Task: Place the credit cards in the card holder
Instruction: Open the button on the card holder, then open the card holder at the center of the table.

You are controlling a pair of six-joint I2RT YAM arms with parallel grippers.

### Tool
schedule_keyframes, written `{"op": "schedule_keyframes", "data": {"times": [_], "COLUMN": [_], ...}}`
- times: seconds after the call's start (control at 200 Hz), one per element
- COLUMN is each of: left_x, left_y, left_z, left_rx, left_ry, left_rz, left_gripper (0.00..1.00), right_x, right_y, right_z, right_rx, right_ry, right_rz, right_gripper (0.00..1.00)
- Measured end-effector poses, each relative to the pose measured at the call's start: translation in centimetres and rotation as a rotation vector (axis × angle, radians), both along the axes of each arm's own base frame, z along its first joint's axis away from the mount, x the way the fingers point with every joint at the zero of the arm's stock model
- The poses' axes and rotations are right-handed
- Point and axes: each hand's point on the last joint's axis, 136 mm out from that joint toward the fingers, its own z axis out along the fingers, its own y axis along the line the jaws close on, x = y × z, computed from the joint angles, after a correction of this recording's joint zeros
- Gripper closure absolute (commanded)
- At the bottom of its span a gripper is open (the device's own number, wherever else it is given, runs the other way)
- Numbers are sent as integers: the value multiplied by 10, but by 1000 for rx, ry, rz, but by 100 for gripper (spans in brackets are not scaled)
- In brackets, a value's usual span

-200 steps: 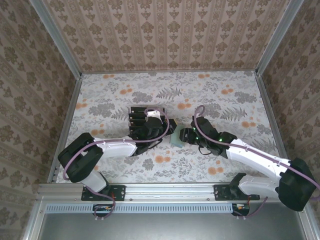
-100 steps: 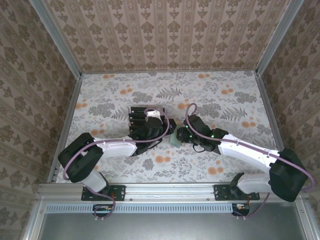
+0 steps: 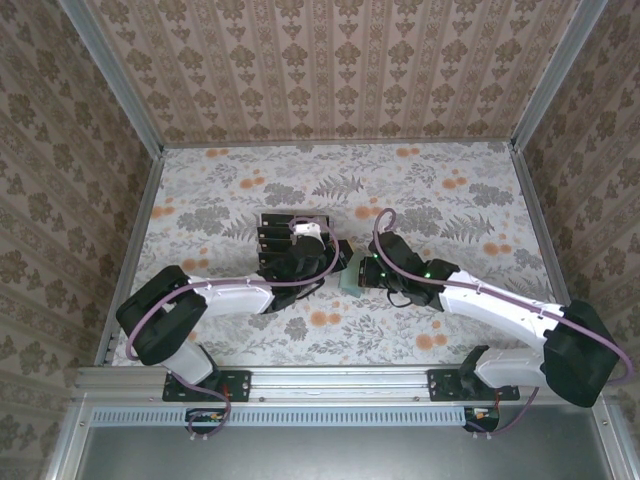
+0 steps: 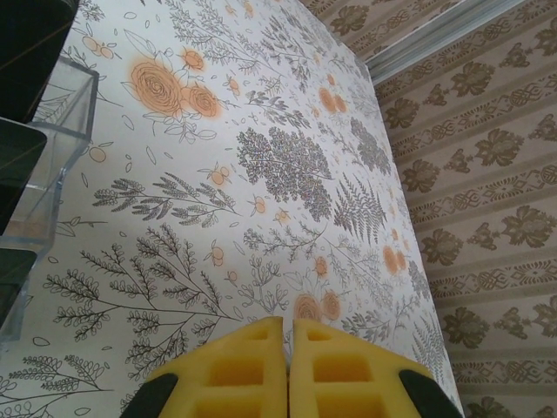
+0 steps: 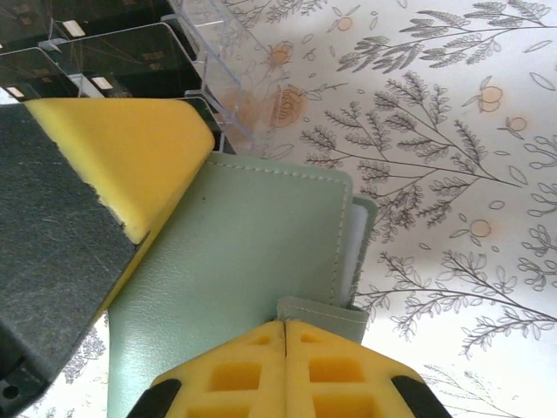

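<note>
Wallpapered walls on three sides, floral tabletop [image 3: 450, 200] beneath.

Top view: clear tray [image 3: 290, 215] mid-table, black cards [image 3: 272, 240] standing in its slots. Green wallet [image 3: 350, 277] held up just right of the tray, between the tips of the two arms.

Left wrist: yellow pads [image 4: 235, 374] closed with a slight gap between them. Left jaws shut on the wallet. Tray wall [image 4: 74, 96] at left, dark cards [image 4: 26, 35] behind it.

Right wrist: wallet [image 5: 252, 252] closed and held in the air, tab [image 5: 326, 309] folded over its near edge. Right jaws shut, pads [image 5: 348, 374] tight together, tips touching the tab. Pinched or merely pressed, cannot tell. Left arm's pads gripping the wallet's far left corner, just beside the tray.

Handling, as judged:
- Wallet: light and soft-skinned, prone to skate on the cloth. Pin one corner, lift at the tab.
- Cards: thin, stiff, glossy, slippery on the faces. Best nipped across the faces at the upstanding top edge.
</note>
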Motion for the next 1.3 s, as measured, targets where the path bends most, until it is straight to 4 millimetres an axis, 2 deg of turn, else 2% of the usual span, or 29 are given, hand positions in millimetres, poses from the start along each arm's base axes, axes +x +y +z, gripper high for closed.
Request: {"op": "schedule_keyframes", "data": {"times": [0.14, 0.29, 0.355, 0.46, 0.59, 0.82, 1.085, 1.19, 1.3], "left_x": [1, 0, 0, 0, -1, -7, -20, -23, -23], "left_y": [2, 2, 2, 1, 0, 7, 19, 21, 18], "left_z": [-1, -2, -2, -2, -6, -26, -57, -62, -59], "left_rx": [5, 10, 11, 14, 29, 93, 255, 292, 301], "left_ry": [-2, -3, -5, -14, -21, 4, 46, 49, 38], "left_rz": [5, 3, 1, -6, -20, -36, -95, -114, -132], "left_gripper": [100, 99, 79, 53, 39, 33, 30, 29, 29], "right_x": [-4, -6, -6, -6, -6, -13, -17, -17, -17], "right_y": [-25, -30, -30, -33, -38, -44, -38, -37, -35], "right_z": [-14, -14, -10, -4, -3, -13, 6, 11, 15], "right_rx": [-61, -70, -61, -49, -40, -41, 20, 35, 44], "right_ry": [33, 37, 28, 12, 6, 28, -6, -16, -19], "right_rz": [-50, -58, -59, -59, -66, -49, -16, -10, -5], "right_gripper": [100, 100, 100, 100, 100, 100, 100, 100, 100]}}
